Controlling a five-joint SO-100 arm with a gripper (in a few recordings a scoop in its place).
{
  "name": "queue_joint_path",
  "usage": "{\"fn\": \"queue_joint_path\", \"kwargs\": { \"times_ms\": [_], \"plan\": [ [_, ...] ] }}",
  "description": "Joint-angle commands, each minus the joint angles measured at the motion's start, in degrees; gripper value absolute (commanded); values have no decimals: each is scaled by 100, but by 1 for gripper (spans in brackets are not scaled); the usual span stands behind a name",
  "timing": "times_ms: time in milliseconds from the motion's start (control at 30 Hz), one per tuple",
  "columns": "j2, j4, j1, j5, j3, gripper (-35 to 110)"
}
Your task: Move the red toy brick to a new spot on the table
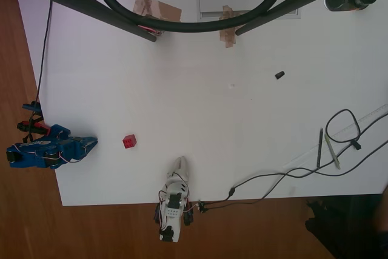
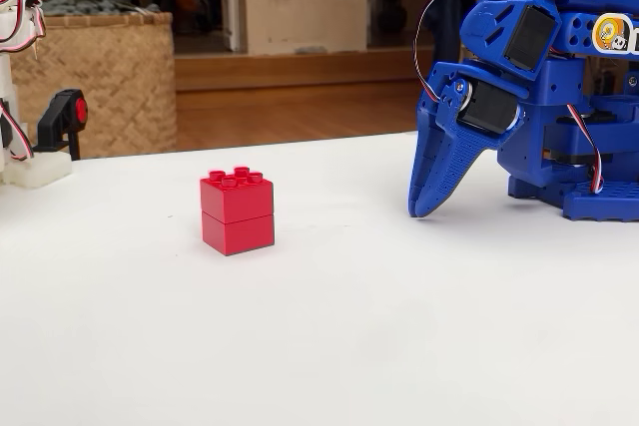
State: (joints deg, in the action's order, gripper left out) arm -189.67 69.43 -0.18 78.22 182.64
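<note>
The red toy brick (image 1: 129,141) (image 2: 238,211) stands upright on the white table (image 1: 218,125) (image 2: 349,346), studs up, near the left front part in the overhead view. My blue gripper (image 1: 92,143) (image 2: 423,209) rests at the table's left edge in the overhead view, its tip pointing toward the brick and a short gap away from it. In the fixed view the gripper is to the right of the brick, tip down on the table, with the jaws pressed together and nothing between them.
A small black piece (image 1: 279,75) lies mid-right. Two pens (image 1: 319,147), a ruler and a looping black cable (image 1: 345,128) occupy the right side. Tape patches (image 1: 156,9) and dark stand legs (image 1: 91,5) cross the far edge. A wicker basket (image 2: 100,77) stands beyond the table.
</note>
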Motion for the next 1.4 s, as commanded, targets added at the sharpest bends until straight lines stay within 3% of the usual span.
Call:
{"fn": "queue_joint_path", "kwargs": {
  "times_ms": [0,1367],
  "plan": [
    [-167,35,-9,-281,185,0],
    [-167,18,35,-439,185,0]
  ]
}}
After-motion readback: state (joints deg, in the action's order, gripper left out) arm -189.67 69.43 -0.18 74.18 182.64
